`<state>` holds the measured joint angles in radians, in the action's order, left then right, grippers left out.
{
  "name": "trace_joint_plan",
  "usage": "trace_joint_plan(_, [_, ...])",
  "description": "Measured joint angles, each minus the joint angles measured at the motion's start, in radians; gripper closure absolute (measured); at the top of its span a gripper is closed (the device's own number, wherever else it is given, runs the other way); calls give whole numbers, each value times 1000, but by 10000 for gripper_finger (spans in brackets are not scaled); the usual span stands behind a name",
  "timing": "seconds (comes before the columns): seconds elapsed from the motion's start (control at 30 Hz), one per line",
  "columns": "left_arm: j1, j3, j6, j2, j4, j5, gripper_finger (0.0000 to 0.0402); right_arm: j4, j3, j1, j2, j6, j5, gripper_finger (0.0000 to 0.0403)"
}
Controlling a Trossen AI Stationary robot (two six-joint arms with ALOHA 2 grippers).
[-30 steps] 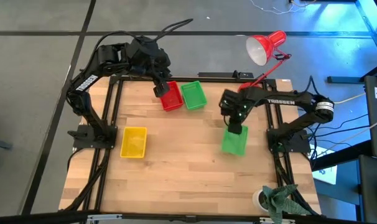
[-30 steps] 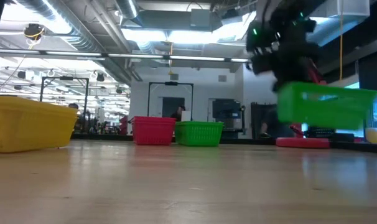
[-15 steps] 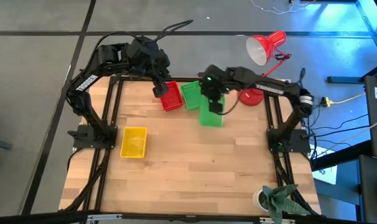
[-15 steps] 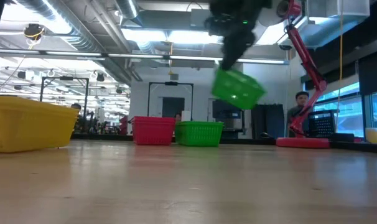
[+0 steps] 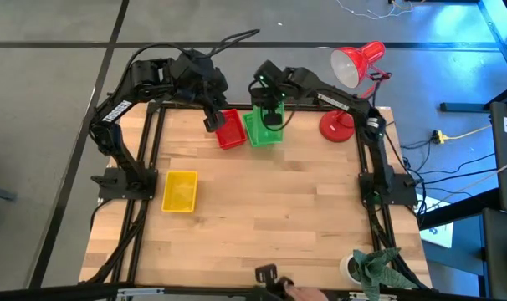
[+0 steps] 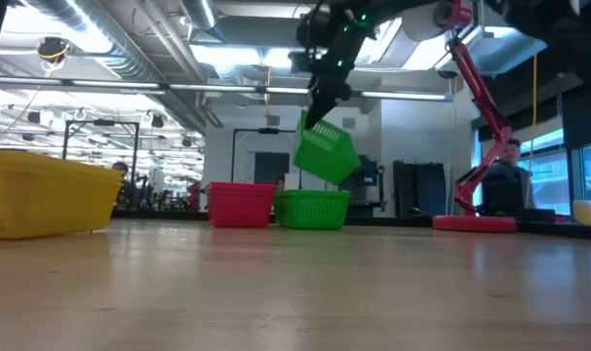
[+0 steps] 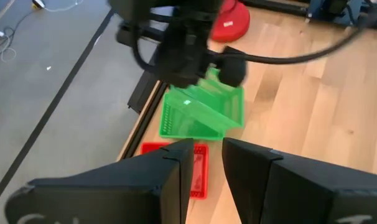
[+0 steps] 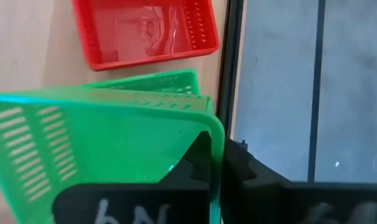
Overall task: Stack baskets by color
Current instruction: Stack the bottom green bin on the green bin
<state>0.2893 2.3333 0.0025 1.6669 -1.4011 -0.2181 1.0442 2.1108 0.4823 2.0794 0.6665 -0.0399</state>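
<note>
My right gripper (image 5: 270,113) is shut on a green basket (image 6: 327,152), which is tipped in the air right above a second green basket (image 6: 312,208) standing on the table near its far edge. Beside that one stands a red basket (image 5: 230,130) on its bottom. My left gripper (image 7: 207,165) hovers open over the red basket's far left corner, with nothing between its fingers. A yellow basket (image 5: 180,191) rests on the table's left side. My right gripper pinches one side wall of the green basket at its rim (image 8: 217,149), one finger inside and one outside. The fingers slant down from above. The basket is lifted clear and hangs tilted below them, over the other green basket (image 8: 152,81).
A red desk lamp (image 5: 354,65) stands with its round base (image 5: 335,125) at the far right corner. Bare wood (image 5: 270,209) fills the middle and near part of the table. A potted plant (image 5: 372,267) sits at the near right corner. A person (image 6: 505,171) shows beyond the table.
My right gripper has carried the green basket from the table's right side up and toward the far edge and the left, rolling as it went. The basket, level before, now hangs tipped above the other green basket.
</note>
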Motion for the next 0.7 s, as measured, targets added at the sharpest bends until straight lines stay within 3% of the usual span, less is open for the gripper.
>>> trace_joint_plan(0.17, [0, 0, -14, 0, -19, 3, 324, -12, 63, 41, 85, 63, 72, 402])
trace_joint_plan(0.33, [0, 0, -28, 0, -28, 3, 324, -8, 66, 54, 143, 84, 76, 403])
trace_joint_plan(0.7, [0, 0, -27, 0, -28, -1, 324, 164, 67, 53, 156, 128, 114, 403])
